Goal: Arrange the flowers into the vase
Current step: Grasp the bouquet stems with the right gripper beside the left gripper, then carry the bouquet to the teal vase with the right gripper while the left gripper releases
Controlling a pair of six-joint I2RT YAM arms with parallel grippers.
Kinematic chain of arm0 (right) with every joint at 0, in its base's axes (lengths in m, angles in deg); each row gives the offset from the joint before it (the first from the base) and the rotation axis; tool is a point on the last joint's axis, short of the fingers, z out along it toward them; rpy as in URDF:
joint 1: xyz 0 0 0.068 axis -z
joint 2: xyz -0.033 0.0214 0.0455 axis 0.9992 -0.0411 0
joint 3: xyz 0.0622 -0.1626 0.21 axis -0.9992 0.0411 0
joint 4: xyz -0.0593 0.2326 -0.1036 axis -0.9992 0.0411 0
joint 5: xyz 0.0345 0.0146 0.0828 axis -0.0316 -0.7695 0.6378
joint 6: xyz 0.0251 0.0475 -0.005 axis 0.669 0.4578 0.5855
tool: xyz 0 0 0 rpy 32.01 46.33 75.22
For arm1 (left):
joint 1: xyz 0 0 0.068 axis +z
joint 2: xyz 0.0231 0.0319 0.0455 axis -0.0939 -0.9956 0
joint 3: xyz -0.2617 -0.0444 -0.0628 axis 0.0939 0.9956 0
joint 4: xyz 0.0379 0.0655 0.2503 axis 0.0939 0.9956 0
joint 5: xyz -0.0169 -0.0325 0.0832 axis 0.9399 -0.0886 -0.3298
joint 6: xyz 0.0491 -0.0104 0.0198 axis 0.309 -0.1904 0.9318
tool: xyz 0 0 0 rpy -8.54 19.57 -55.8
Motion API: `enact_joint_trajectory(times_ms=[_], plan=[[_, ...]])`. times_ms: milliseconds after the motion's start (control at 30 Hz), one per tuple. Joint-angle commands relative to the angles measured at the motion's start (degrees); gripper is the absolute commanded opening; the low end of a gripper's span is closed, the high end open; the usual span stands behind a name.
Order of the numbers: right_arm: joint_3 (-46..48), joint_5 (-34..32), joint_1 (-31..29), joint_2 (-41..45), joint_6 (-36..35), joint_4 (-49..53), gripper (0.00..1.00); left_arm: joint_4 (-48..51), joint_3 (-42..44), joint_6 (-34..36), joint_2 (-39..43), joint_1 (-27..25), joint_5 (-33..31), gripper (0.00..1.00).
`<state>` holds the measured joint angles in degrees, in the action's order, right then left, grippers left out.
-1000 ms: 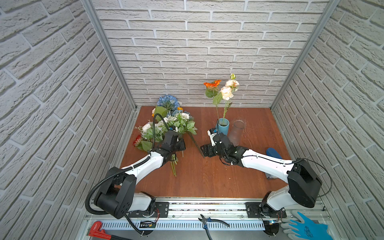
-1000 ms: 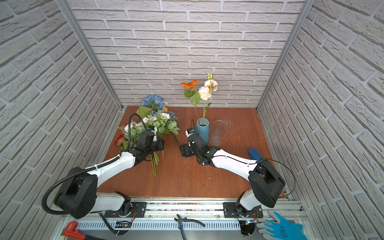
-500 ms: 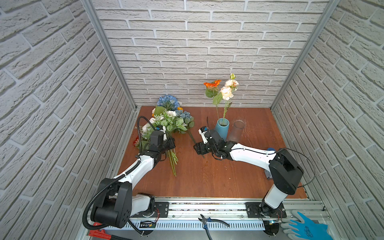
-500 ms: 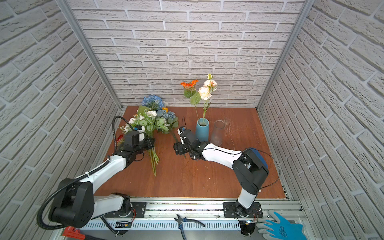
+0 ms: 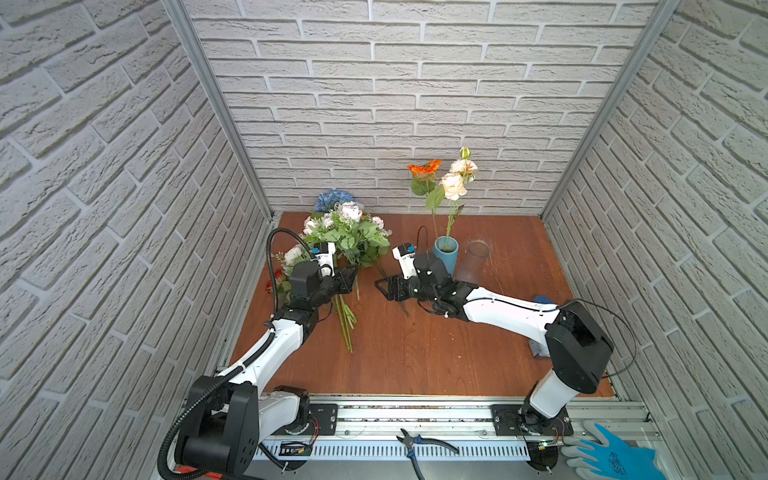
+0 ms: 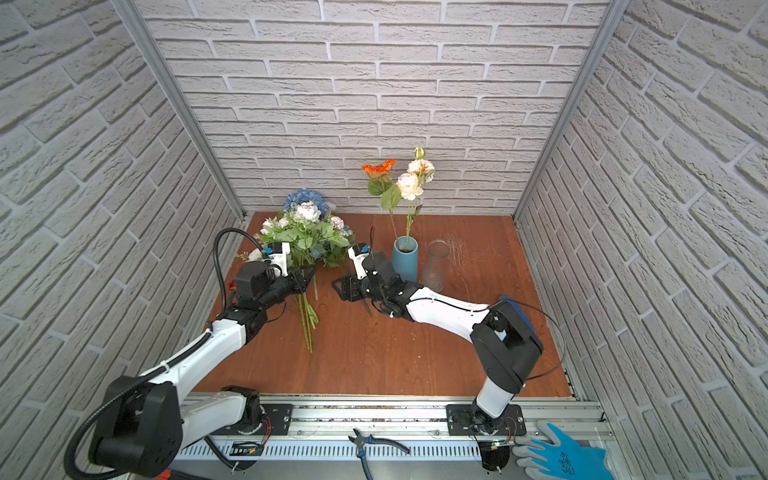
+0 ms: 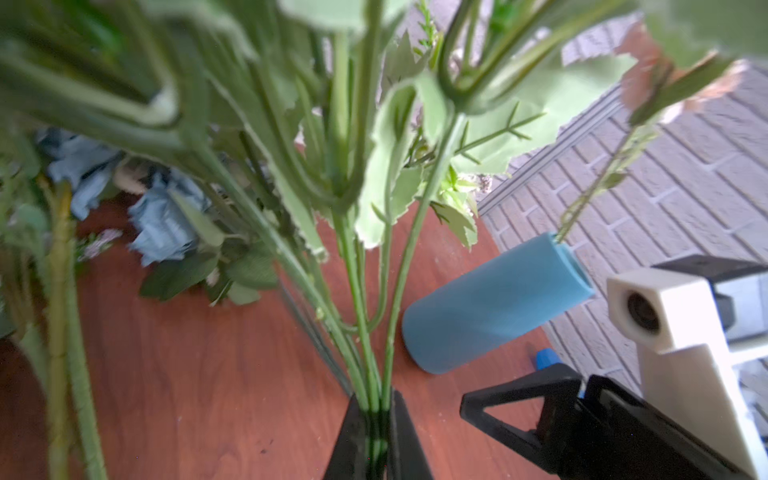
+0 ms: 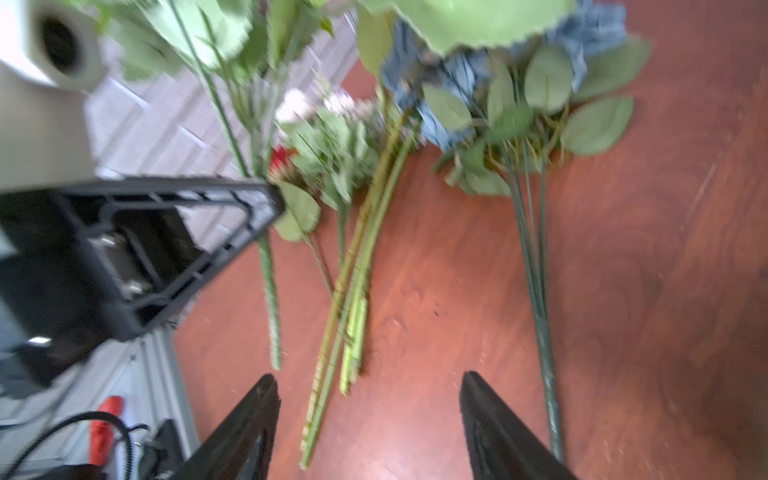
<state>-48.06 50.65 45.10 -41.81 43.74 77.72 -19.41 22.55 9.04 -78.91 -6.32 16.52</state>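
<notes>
My left gripper [image 5: 348, 276] [image 7: 376, 415] is shut on the green stems of a bunch of flowers [image 5: 351, 232] [image 6: 305, 232] with white and lilac blooms, held tilted up off the table. The blue vase [image 5: 445, 252] [image 6: 405, 258] [image 7: 490, 316] stands at the back with an orange daisy [image 5: 424, 168] and peach roses [image 5: 454, 185] in it. My right gripper [image 5: 385, 287] [image 6: 343, 289] [image 8: 368, 378] is open and empty, well above the table between bunch and vase. Loose stems [image 8: 345, 316] and a blue rose bunch [image 8: 490, 83] lie ahead of it.
A clear glass vase [image 5: 474, 261] stands right of the blue one. A blue hydrangea [image 5: 332, 198] lies by the back wall. More stems [image 5: 345, 322] lie under the left gripper. Pliers [image 5: 419, 442] and a blue glove [image 5: 615, 457] rest on the front rail.
The right gripper has moved left, away from the blue vase toward the held bunch, and its jaws have narrowed somewhat. The left gripper has tipped its bunch more upright.
</notes>
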Motion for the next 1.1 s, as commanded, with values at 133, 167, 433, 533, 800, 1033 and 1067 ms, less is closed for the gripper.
enact_joint_trajectory(times_ms=[133,167,433,533,800,1033,1067], plan=[[0.48,3.23,1.51,5.79,5.20,-13.31,0.68,-7.20,-3.65,1.26,3.08,-3.86,7.20,0.00],[0.07,3.32,1.63,5.84,5.24,-13.34,0.67,-6.96,-4.10,1.81,3.17,-4.78,7.58,0.00],[-0.53,5.16,1.96,4.85,6.34,-17.15,0.59,-2.37,-6.77,5.57,3.88,-10.08,7.82,0.00],[0.50,5.52,1.94,5.22,6.72,-19.31,0.58,-1.42,-7.07,6.32,4.06,-10.73,7.82,0.00],[0.01,4.99,2.03,4.29,6.87,-17.46,0.47,0.69,-7.87,8.26,3.67,-12.33,8.26,0.00],[-0.50,6.04,1.97,2.43,7.43,-16.43,0.44,1.63,-7.82,9.06,4.59,-12.64,7.57,0.00],[-0.52,6.15,1.96,2.19,7.43,-15.99,0.44,1.76,-7.86,9.21,4.69,-12.70,7.53,0.00]])
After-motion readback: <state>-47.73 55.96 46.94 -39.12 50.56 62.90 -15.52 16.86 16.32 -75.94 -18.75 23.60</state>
